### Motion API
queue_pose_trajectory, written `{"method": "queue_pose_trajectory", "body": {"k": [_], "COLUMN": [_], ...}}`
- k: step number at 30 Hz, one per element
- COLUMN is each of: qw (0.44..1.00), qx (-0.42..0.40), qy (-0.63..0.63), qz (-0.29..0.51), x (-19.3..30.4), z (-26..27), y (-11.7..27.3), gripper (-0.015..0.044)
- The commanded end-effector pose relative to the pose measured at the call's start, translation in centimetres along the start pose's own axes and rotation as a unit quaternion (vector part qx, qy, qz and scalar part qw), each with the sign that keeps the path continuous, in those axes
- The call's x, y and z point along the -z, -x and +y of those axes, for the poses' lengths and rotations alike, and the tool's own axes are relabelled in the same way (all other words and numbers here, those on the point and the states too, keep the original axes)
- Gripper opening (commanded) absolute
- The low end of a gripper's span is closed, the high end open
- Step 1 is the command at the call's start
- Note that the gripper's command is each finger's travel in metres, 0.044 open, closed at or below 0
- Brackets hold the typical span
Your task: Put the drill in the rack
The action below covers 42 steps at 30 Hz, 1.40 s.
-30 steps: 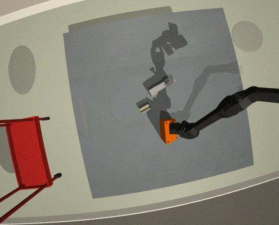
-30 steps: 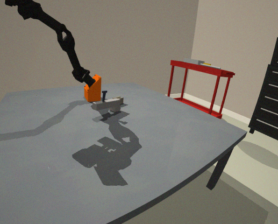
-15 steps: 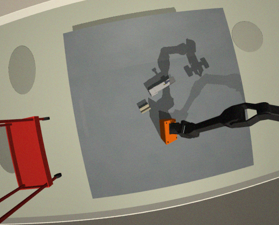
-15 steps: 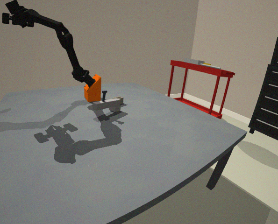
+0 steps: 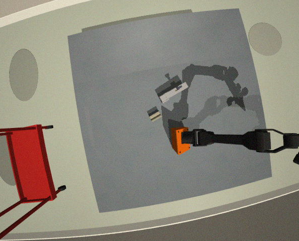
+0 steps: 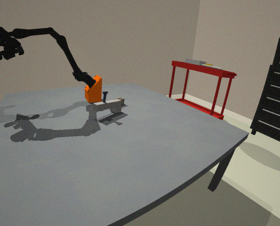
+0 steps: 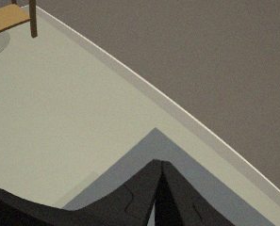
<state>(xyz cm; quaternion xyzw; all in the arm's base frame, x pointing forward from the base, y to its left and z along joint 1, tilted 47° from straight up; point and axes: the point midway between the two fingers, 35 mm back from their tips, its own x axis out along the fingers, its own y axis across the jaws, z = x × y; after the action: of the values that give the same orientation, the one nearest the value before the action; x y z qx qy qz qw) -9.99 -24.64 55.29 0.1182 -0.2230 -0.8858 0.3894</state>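
My gripper (image 7: 158,169) is shut and empty, its fingertips meeting in the wrist view. It hangs high above the table at the upper left of the exterior view, far from the parts. A pale grey block (image 5: 170,95) (image 6: 106,104) sits near the arm's orange base. A dark T-topped piece (image 5: 179,87) (image 6: 105,96) stands upright at the block; I cannot tell whether it is the key or the drill. A small beige grooved piece (image 5: 155,115) (image 6: 122,99), apparently the rack, sits beside the block. No other drill or key can be made out.
The orange base (image 5: 180,141) (image 6: 93,91) stands on the grey table (image 5: 128,165) (image 6: 135,157), close to the block and the grooved piece. A red cart (image 5: 27,160) (image 6: 198,67) and a black drawer cabinet (image 6: 272,97) stand on the floor beyond the table.
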Motion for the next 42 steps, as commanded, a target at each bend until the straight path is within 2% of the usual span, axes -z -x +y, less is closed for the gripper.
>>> {"method": "queue_pose_trajectory", "body": {"k": [1, 11, 16, 22, 27, 31, 37, 42], "qw": [0.994, 0.948, 0.896, 0.813, 0.731, 0.678, 0.547, 0.425], "qx": [-0.04, -0.15, -0.211, -0.283, -0.353, -0.384, -0.439, -0.475], "qy": [0.067, 0.187, 0.284, 0.404, 0.479, 0.529, 0.646, 0.732], "qz": [0.072, 0.21, 0.268, 0.311, 0.335, 0.335, 0.301, 0.241], "x": [5.8, 18.5, 25.9, 33.8, 38.6, 41.0, 45.6, 48.0], "z": [3.4, 10.2, 12.6, 13.2, 11.7, 10.1, 4.6, -1.8], "y": [-0.4, 3.7, 8.5, 16.0, 23.6, 27.6, 35.8, 41.6], "gripper": [0.0, 0.0, 0.0, 0.0, 0.0, 0.0, 0.0, 0.0]}}
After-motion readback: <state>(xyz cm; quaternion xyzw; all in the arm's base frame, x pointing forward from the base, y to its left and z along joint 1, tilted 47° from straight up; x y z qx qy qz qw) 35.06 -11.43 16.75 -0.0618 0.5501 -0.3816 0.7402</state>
